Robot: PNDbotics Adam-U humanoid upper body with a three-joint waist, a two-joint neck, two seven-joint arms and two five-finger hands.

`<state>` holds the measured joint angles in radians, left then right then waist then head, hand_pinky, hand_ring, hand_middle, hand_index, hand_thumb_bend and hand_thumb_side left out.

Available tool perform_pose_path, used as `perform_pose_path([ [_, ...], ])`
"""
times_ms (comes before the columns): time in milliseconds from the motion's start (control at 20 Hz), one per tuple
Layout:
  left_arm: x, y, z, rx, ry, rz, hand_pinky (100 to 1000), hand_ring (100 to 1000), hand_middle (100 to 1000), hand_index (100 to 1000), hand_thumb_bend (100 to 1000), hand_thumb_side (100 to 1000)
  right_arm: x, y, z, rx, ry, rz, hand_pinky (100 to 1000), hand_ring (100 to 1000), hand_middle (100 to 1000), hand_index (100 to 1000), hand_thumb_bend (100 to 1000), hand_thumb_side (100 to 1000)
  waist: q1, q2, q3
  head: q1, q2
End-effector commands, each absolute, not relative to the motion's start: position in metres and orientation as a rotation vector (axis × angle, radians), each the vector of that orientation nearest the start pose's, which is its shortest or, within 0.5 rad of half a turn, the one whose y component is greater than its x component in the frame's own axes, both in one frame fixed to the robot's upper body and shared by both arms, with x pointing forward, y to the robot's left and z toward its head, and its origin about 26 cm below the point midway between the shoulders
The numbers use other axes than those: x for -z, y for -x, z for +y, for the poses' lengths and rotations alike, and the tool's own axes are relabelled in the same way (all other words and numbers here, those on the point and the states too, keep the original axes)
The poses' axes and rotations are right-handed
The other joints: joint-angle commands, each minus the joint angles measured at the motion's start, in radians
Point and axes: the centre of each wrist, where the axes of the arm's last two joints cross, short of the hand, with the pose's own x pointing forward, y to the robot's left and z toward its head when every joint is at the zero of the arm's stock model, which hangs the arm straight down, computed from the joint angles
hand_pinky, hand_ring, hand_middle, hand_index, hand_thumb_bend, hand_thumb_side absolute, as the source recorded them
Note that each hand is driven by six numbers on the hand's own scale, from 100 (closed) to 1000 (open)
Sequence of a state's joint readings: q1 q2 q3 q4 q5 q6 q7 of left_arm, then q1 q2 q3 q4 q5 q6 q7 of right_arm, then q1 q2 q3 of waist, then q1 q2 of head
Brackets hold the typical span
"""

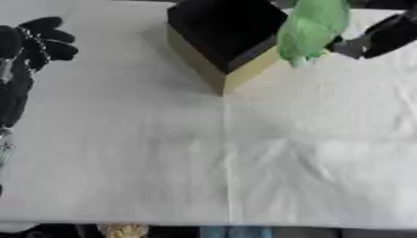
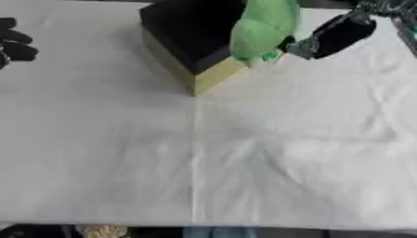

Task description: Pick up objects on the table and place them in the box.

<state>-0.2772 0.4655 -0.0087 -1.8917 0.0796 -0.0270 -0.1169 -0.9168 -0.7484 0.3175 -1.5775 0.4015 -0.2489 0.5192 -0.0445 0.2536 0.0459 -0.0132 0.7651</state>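
White tablecloth (image 1: 244,162) under box (image 1: 224,35)

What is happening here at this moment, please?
The robot's right hand holds a green object at the right edge of the box, which stands open at the far side of the white-covered table. The object hangs partly over the box's dark inside, not yet dropped in. The left hand rests open at the left edge, holding nothing.

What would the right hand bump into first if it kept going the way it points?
Probably the box. The right hand points left, holding a green object over the box's right edge. Depth is unclear, so it might pass above the rim.
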Motion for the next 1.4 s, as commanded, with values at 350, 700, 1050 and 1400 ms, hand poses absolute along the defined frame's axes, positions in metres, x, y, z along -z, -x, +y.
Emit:
perform_pose_path([
  [350, -0.201, -0.314, 0.275, 0.631, -0.051, -2.177, 755, 699, 672, 863, 639, 1000, -0.335, -0.45, -0.259, 2.275, -1.401, 2.509, 734, 750, 639, 362, 100, 100, -0.01, -0.003, 0.081, -0.084, -0.02],
  [700, -0.204, -0.316, 0.267, 0.657, -0.006, -2.182, 754, 698, 670, 863, 643, 1000, -0.322, -0.479, -0.259, 2.194, -1.634, 2.501, 741, 756, 653, 396, 119, 100, -0.016, -0.005, 0.145, -0.141, -0.03],
  [1050, -0.206, -0.316, 0.26, 0.67, 0.027, -2.191, 753, 697, 669, 862, 647, 1000, -0.282, -0.498, -0.266, 2.306, -1.787, 2.469, 743, 761, 672, 422, 115, 100, -0.013, 0.004, 0.178, -0.181, -0.035],
  [1400, -0.205, -0.316, 0.26, 0.666, 0.026, -2.187, 754, 696, 668, 862, 649, 1000, -0.259, -0.505, -0.281, 2.364, -1.925, 2.426, 755, 777, 704, 541, 273, 189, -0.011, 0.006, 0.178, -0.182, -0.035],
])
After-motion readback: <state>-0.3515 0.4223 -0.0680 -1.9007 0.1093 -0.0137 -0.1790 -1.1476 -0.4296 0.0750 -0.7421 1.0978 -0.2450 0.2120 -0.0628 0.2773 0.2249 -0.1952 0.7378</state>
